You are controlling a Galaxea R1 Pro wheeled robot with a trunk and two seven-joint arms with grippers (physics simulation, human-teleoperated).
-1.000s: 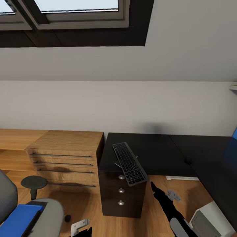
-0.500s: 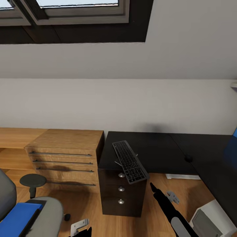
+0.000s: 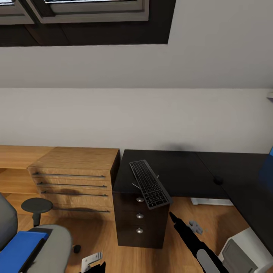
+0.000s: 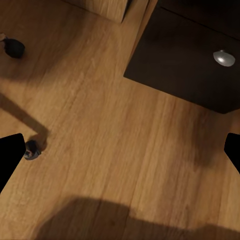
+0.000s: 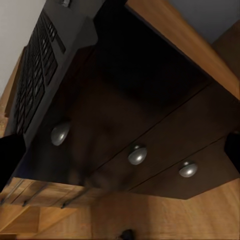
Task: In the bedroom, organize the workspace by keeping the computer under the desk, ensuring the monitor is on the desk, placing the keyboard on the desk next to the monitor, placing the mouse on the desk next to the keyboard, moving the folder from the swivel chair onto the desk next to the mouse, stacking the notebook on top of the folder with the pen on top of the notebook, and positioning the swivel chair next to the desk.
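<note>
Right gripper (image 5: 120,150): fingers spread wide apart, dark tips at opposite edges of the right wrist view, nothing between them. In the head view the black right arm (image 3: 189,239) reaches up from the lower frame, with its tip just below the keyboard's overhanging end.

Directly ahead of the right gripper: the desk's black drawer unit (image 5: 150,125) with three round silver knobs (image 5: 137,154).

Above the right gripper: keyboard (image 3: 149,183), black, lying diagonally on the desk (image 3: 178,170) over the drawer unit, its near end jutting past the desk edge. It also shows in the right wrist view (image 5: 35,75), from beneath and the side.

Beside the right arm, on its outer side: computer (image 3: 242,252), pale tower on the floor under the desk's right wing. A small dark object (image 3: 217,181) sits on the desk near the inner corner, too small to identify.

Left gripper (image 4: 120,150): fingers wide apart, holding nothing, pointed at the wooden floor (image 4: 110,150) with a corner of the drawer unit ahead of it.

Beyond the left gripper, on its outer side: swivel chair (image 3: 53,242), grey, with the blue folder (image 3: 17,246) on its seat; a castor (image 4: 32,149) close to one finger.

Farther off: light-wood drawer chest (image 3: 74,182), just short of the desk's left end.
</note>
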